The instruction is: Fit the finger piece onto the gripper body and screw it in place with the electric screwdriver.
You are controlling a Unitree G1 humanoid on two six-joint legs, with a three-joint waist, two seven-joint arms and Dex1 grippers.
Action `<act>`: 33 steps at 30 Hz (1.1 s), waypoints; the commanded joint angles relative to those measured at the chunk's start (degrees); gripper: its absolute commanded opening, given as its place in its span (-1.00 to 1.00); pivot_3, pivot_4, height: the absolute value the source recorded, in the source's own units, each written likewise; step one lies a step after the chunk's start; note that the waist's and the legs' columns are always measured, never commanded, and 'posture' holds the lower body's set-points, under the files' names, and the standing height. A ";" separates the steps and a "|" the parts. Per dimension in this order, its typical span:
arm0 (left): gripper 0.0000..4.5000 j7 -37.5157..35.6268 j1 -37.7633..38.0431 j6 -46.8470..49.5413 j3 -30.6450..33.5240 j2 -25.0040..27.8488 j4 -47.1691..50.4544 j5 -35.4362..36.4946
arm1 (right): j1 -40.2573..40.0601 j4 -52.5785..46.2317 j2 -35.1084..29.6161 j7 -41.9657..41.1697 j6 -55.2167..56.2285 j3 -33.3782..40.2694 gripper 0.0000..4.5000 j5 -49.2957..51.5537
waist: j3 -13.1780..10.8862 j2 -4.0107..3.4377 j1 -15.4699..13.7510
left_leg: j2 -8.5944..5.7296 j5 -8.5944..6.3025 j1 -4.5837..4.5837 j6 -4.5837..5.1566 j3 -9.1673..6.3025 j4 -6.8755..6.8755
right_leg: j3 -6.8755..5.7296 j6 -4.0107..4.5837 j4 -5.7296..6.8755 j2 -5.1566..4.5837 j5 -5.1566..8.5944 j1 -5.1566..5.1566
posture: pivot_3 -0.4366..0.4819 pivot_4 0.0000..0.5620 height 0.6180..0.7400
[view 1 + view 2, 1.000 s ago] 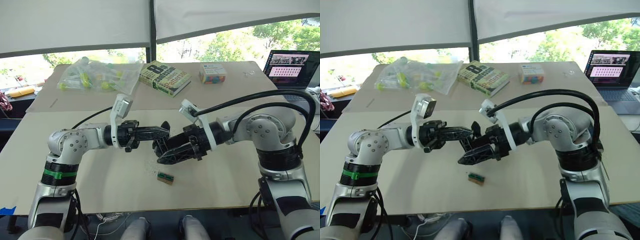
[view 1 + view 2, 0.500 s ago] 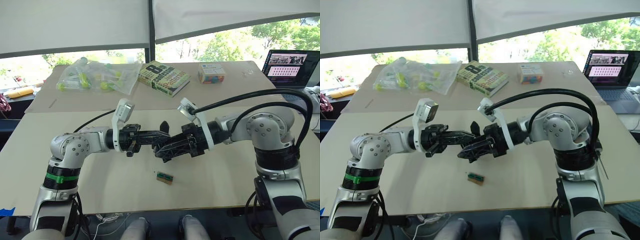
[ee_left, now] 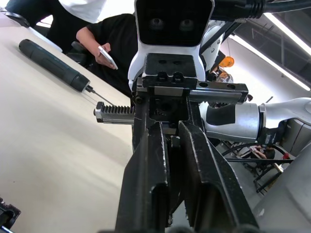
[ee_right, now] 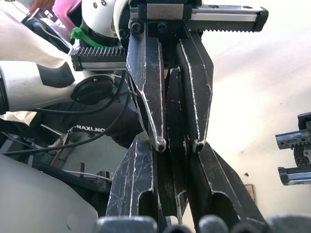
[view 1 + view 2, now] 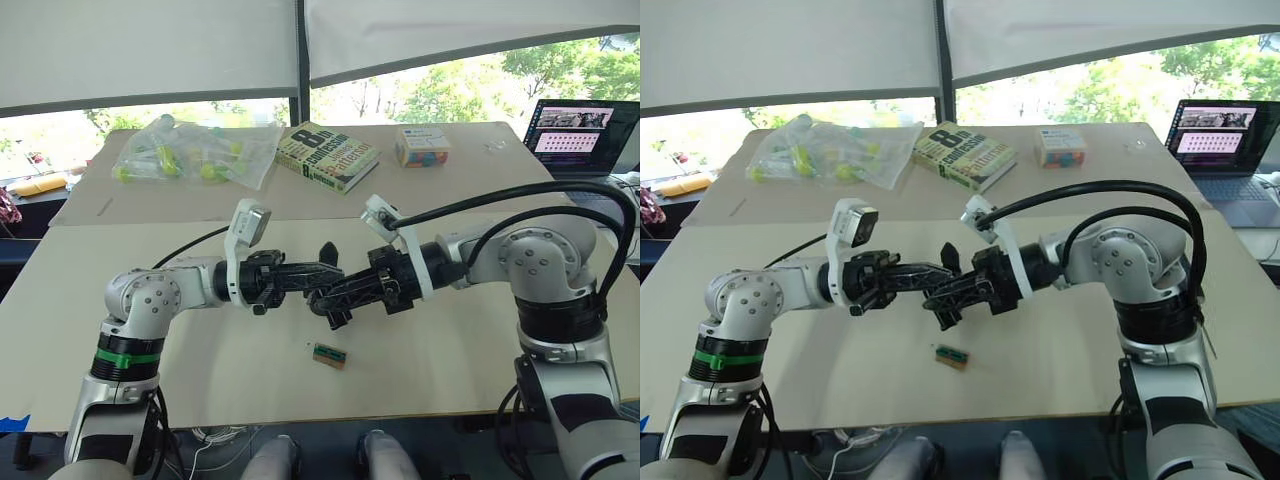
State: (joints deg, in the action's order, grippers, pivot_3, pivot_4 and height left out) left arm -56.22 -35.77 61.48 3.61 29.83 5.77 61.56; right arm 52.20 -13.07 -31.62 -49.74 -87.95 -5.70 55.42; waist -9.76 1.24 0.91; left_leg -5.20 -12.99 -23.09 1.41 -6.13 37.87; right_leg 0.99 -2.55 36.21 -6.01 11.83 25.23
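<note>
Since 1 s ago: right end effector (image 5: 330,296) has closed its jaws, left end effector (image 5: 325,274) has pushed in. The two now meet tip to tip in mid-air over the middle of the worktop (image 5: 450,360).

Gripper body (image 5: 328,256) sits at that meeting point, clear of the worktop. Right end effector is clamped on it. Its pointed finger sticks up and leans a bit toward the far edge, so its long axis is roughly vertical. Finger piece: can't pick it out from the black cluster there. Left end effector: can't tell whether it's gripping anything.

Progress, judging by this: fitting stage, parts being brought together, seating not confirmed. Screwing is all left to do. Screwdriver (image 3: 52,62) lies flat on the worktop, untouched, close beside the right arm, w/ its bit end toward that arm's base.

Small green-and-brown block (image 5: 330,354) lies on the worktop just below the joined end effectors. At the far side are a book (image 5: 328,155), a plastic bag (image 5: 195,150) and a laptop (image 5: 580,135).
</note>
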 commanded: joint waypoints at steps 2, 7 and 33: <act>0.25 -0.15 0.04 -6.69 4.23 1.51 1.75 -2.97 | -0.94 -1.12 -1.82 -3.14 4.02 1.32 -0.82 1.04 | 0.00 0.00 0.06 | 0.00 0.00 0.01 -0.01 0.00 0.00 | 0.00 0.00 0.01 -0.01 0.00 0.00 | -0.05 -0.47 1.00; 1.00 -7.36 6.73 -18.69 5.16 9.14 3.25 -12.49 | -5.56 -1.76 -5.11 -6.87 12.26 2.71 -0.82 -1.31 | 0.01 0.01 0.14 | 0.00 0.00 0.01 -0.01 0.01 -0.01 | 0.00 0.01 -0.01 0.00 0.00 0.00 | -0.05 -0.47 1.00; 1.00 -19.41 11.54 -64.23 -7.12 2.13 -27.89 -43.74 | -28.01 -1.00 1.45 -17.73 74.15 5.39 -0.82 -22.55 | 0.04 0.03 -0.54 | 0.02 0.01 0.12 -0.01 0.09 -0.01 | -0.10 0.02 -0.03 -0.04 -0.10 -0.09 | -0.05 -0.47 1.00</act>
State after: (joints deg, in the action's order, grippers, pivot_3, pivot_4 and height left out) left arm -74.95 -22.46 -1.44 -2.66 32.70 -22.43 18.05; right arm 24.14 -11.63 -29.95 -66.81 -15.93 -1.49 32.42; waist -9.73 1.27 0.37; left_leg -5.19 -12.98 -22.96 1.40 -6.04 37.88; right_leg 0.87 -2.54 36.19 -6.05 11.74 25.13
